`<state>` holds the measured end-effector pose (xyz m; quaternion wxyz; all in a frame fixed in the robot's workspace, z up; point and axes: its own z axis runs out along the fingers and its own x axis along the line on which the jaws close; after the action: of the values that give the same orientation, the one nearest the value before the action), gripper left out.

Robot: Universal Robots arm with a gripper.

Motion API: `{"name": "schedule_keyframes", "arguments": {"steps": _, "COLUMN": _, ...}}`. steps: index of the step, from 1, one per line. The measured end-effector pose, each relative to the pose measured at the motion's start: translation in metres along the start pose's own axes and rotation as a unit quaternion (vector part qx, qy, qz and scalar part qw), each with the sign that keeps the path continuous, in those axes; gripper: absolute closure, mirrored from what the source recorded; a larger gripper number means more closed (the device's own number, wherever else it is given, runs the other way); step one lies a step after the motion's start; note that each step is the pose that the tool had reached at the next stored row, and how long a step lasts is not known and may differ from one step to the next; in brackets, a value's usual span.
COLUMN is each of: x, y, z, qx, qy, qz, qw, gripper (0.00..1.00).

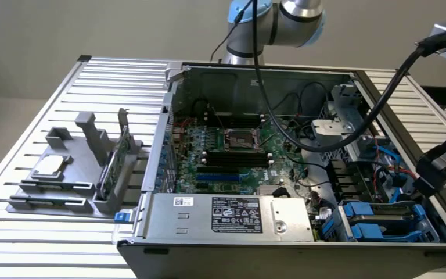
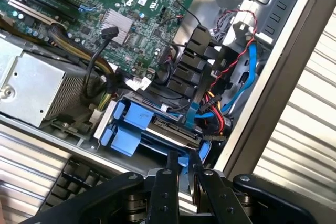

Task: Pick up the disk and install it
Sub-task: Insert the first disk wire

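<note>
The disk (image 1: 383,220) lies flat in the drive bay at the near corner of the open computer case, on the exterior view's right. Its blue carrier (image 2: 131,124) frames the silver-grey metal edge (image 2: 176,132). My gripper (image 1: 427,186) hangs over the case's side wall, just above and beside the bay. In the wrist view the gripper (image 2: 182,162) has its two black fingers (image 2: 170,169) a narrow gap apart. Nothing is between them, and the carrier's blue plastic shows through the gap below the tips.
Red, blue and black cables (image 2: 231,85) run beside the bay. A silver power supply (image 1: 231,215) sits along the case's front. A thick black cable (image 1: 339,142) loops over the motherboard. On the exterior view's left, a grey fixture (image 1: 60,195) holds a square chip (image 1: 50,167) and a green card (image 1: 113,165).
</note>
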<state>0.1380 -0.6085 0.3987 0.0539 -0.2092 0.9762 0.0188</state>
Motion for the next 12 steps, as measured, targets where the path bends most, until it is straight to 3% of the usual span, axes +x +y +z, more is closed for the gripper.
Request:
{"name": "schedule_keyframes", "arguments": {"steps": 5, "x": 0.001, "y": -0.0001, "z": 0.0052, "qx": 0.0021, "qy": -0.0010, "qz": 0.030, "qw": 0.9996, "gripper": 0.77}}
{"name": "schedule_keyframes", "arguments": {"steps": 9, "x": -0.001, "y": -0.0017, "z": 0.0093, "qx": 0.0001, "qy": -0.0018, "qz": 0.035, "qw": 0.9994, "gripper": 0.77}}
{"name": "schedule_keyframes", "arguments": {"steps": 12, "x": -0.007, "y": -0.0060, "z": 0.0116, "qx": -0.0031, "qy": -0.0009, "qz": 0.035, "qw": 0.9994, "gripper": 0.77}}
